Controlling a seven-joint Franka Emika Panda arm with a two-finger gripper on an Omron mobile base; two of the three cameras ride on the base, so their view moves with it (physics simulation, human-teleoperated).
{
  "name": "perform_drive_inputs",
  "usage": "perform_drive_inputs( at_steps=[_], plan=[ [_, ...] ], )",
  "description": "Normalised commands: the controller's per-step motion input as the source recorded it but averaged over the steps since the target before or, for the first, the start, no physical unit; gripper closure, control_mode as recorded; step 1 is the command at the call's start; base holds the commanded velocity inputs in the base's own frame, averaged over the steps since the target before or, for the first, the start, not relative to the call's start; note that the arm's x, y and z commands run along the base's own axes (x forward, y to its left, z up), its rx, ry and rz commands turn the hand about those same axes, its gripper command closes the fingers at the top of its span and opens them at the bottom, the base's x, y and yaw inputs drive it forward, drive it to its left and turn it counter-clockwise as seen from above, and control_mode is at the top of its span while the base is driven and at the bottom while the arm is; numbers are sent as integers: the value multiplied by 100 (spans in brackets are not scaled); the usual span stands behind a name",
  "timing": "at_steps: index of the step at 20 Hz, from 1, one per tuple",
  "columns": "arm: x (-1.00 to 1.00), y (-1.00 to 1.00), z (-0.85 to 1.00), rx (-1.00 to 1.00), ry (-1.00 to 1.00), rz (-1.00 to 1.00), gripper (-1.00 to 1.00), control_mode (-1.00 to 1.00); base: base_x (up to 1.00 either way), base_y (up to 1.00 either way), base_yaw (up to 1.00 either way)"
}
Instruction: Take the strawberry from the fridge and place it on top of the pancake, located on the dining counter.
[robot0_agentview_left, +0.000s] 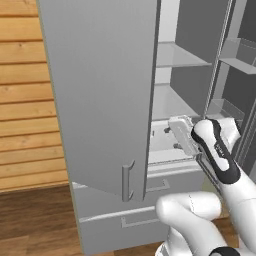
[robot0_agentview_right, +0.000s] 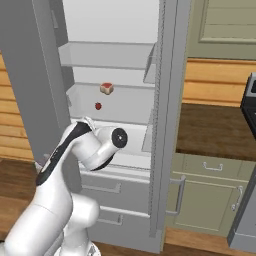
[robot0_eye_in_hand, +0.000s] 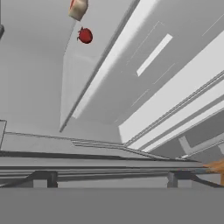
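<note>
The step in hand looks like the reach into the fridge (robot0_agentview_right: 165, 100): its doors stand open and the berry is not yet taken. The strawberry (robot0_agentview_right: 98, 106) lies on a glass shelf (robot0_agentview_right: 125, 102) inside the fridge, just below and beside a pale block (robot0_agentview_right: 106, 88) with a red top. In the hand view the strawberry (robot0_eye_in_hand: 85, 36) sits near the top left, with the block (robot0_eye_in_hand: 78, 8) just above it, so the hand is not yet aimed squarely at it.

The gripper (robot0_agentview_left: 181, 134) is at the fridge opening, low against the shelf that bears the strawberry and well apart from the berry. Its two tips in the hand view stand far apart, so the claw reads as wide, with nothing between them.

The next move, as I judge it, calls for lifting the hand to the strawberry's shelf and going deeper in, then closing gently on a very small round thing without knocking the block.

The fridge interior is pale, with another shelf above the strawberry and drawers (robot0_agentview_right: 105, 187) below. Right of the fridge are a brown worktop (robot0_agentview_right: 215, 130) and green cabinets (robot0_agentview_right: 210, 192); left of it, a wooden plank wall (robot0_agentview_left: 25, 95).
</note>
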Motion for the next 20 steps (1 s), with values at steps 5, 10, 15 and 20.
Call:
perform_drive_inputs(
  at_steps=[5, 10, 15, 20],
  plan=[
    [54, 10, 0, 12, 1, 5, -100, -100, 0, 0, 0],
    [39, 31, 0, 10, 2, 1, -100, -100, 0, 0, 0],
    [19, 37, 0, 6, 2, 0, -100, -100, 0, 0, 0],
    [0, 39, 0, 4, 0, 1, -100, -100, 0, 0, 0]
  ],
)
